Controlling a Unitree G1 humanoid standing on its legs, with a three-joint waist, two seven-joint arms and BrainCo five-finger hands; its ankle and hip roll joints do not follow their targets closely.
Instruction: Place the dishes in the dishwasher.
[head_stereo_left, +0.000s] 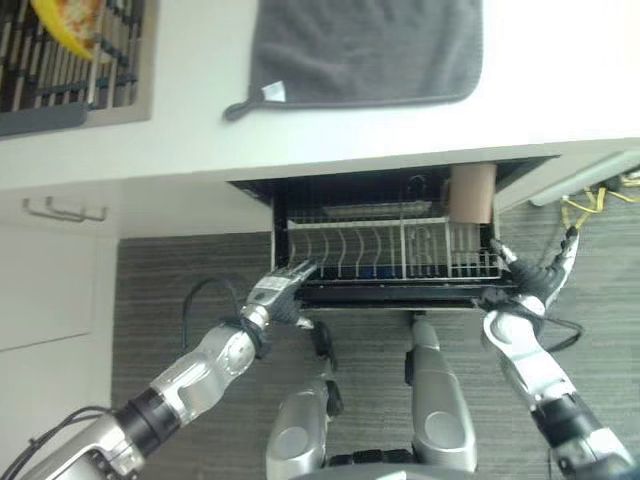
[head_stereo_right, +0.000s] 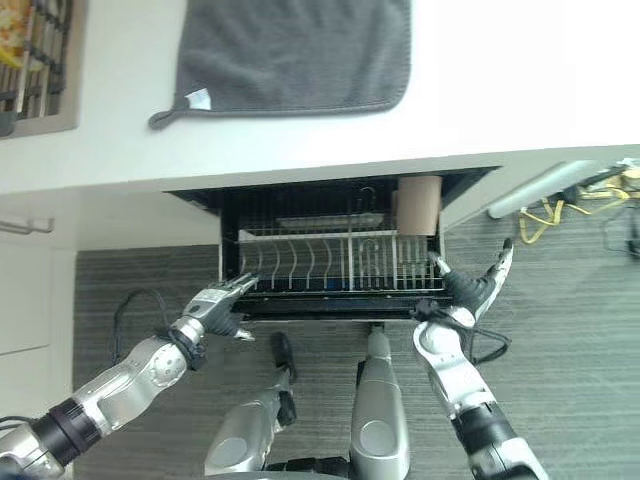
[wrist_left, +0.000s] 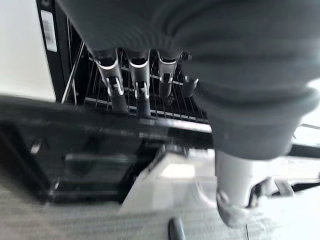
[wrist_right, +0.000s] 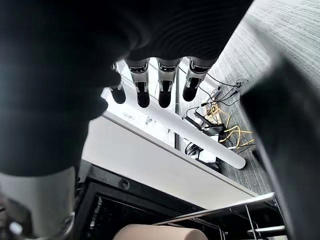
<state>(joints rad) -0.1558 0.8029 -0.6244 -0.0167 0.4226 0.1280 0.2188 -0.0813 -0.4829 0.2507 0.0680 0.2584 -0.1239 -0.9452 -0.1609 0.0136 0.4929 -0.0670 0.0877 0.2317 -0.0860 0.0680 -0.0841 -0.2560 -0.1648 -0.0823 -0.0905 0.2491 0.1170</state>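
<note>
Judging from the frames, the task is only partly advanced. The dishwasher rack (head_stereo_left: 390, 250) is seen drawn out below the front edge of the countertop (head_stereo_left: 180, 130), and one item is already loaded — a tan cup (head_stereo_left: 471, 192) standing upright at the rack's back right corner. The remaining wire slots appear unfilled. Dishes are still left to be moved: a yellow dish (head_stereo_left: 68, 22) is seen lying in the drying rack (head_stereo_left: 60, 80) at the counter's far left corner. A grey towel (head_stereo_left: 365, 50) is spread on the countertop just behind the dishwasher opening.

The left hand (head_stereo_left: 280, 292) is placed at the front left corner of the rack. Its fingers (wrist_left: 116, 85) are extended almost straight, and their dark tips are laid against the rack's front wire rail; nothing is gripped.

The right hand (head_stereo_left: 530, 280) is held at the front right corner of the rack, beside its frame. Its fingers (wrist_right: 165, 87) are straight and spread — no object is enclosed by them. Contact with the rack cannot be confirmed on this side.

No dish is held in either hand.
</note>
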